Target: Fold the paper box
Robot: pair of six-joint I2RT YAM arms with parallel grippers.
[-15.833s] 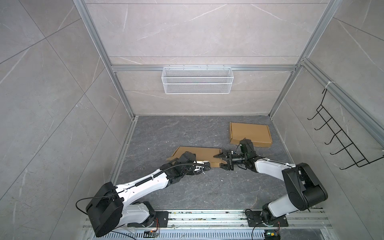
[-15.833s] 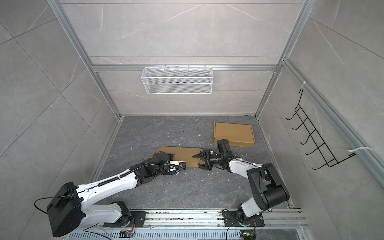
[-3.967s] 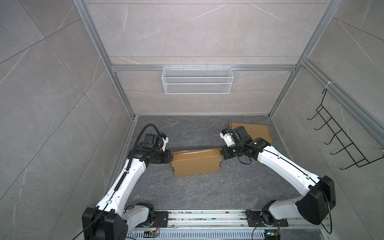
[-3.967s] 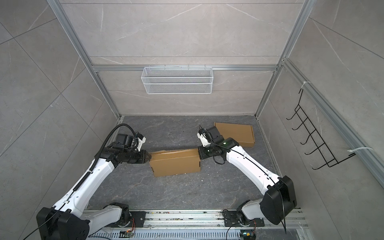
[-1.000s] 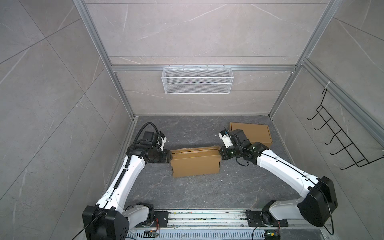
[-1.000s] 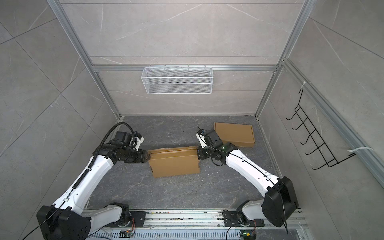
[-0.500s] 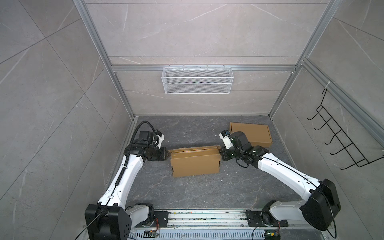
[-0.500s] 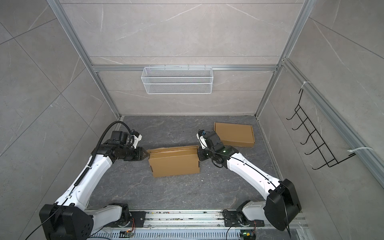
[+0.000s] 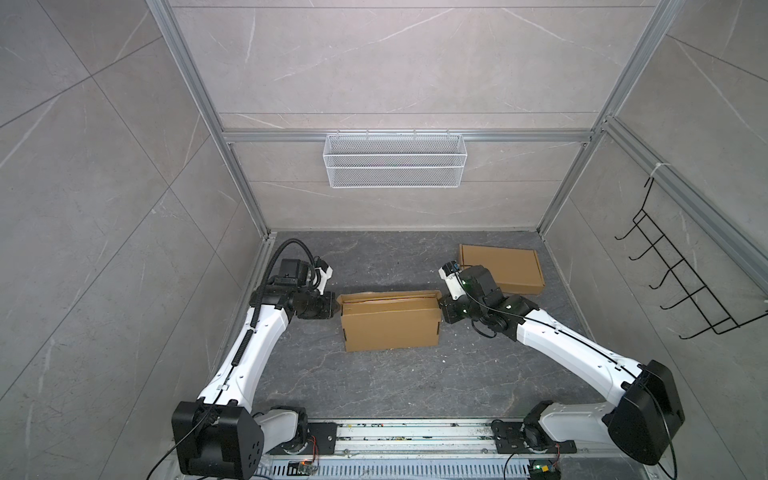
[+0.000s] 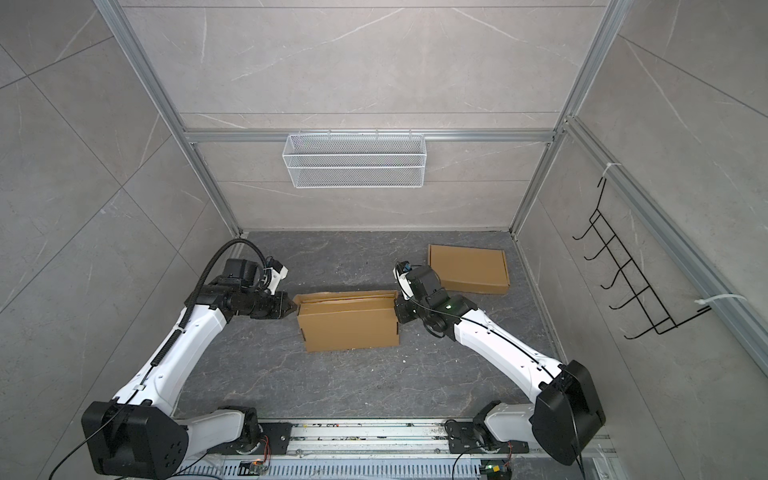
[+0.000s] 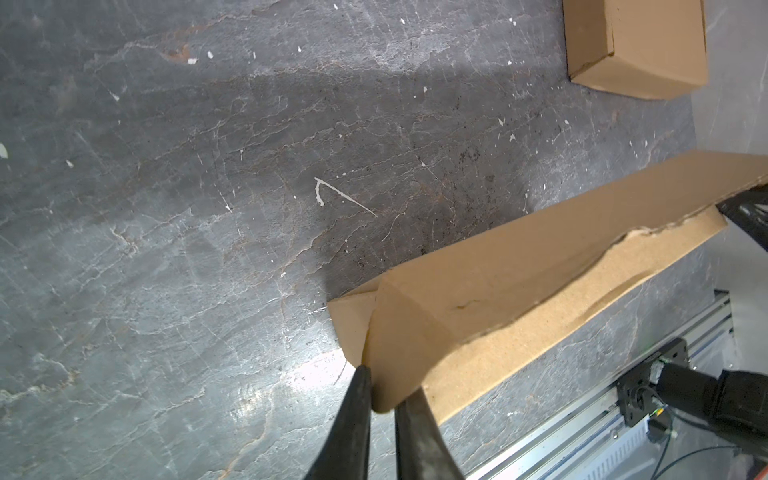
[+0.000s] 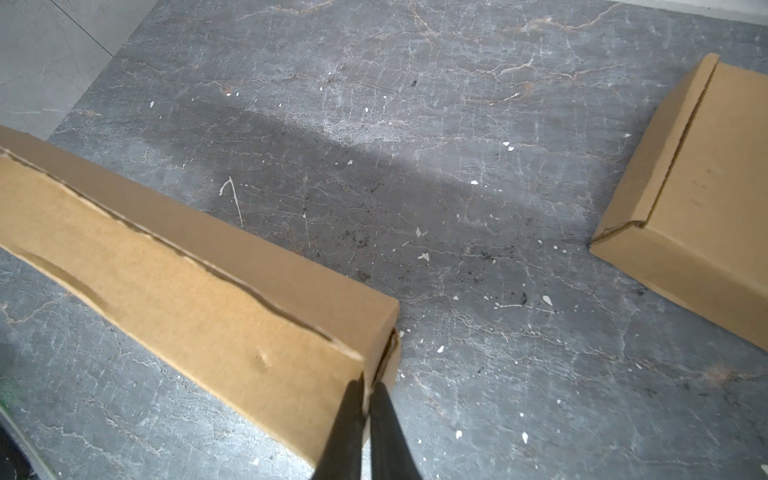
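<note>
Paper box point(image 9: 390, 332): brown cardboard, on the dark stone floor point(image 9: 374, 386) in the middle of the cell. It lies beyond the base rail point(image 9: 415, 434) and between the two arms. In both top views point(image 10: 349, 328) a broad face is turned up toward the camera head and a narrow strip runs along its far edge.
Arms: white with black joints. Each reaches in from its own end of the rail toward one end of the box.
Box seam: both wrist views show a wavy cut edge running the length of the box where one panel laps over another. The panels are not quite flush.
Left gripper point(image 9: 336, 306): at the far corner of the box's left end. In the left wrist view point(image 11: 380, 392) its two black fingers are clenched on a rounded cardboard corner flap, one finger on each side.
Right gripper point(image 9: 441, 309): at the far corner of the box's right end. In the right wrist view point(image 12: 368, 390) its fingers are pinched tight on the thin edge of the end panel, with cardboard between them.
Second box point(image 9: 500, 270): same brown cardboard, closed and lying flat on the floor near the back right corner. It is apart from the paper box and just behind the right wrist.
Hook rack point(image 9: 673, 291): black wire, on the right wall.
Wire basket point(image 9: 395, 166): white mesh, hung on the back wall above the floor.
</note>
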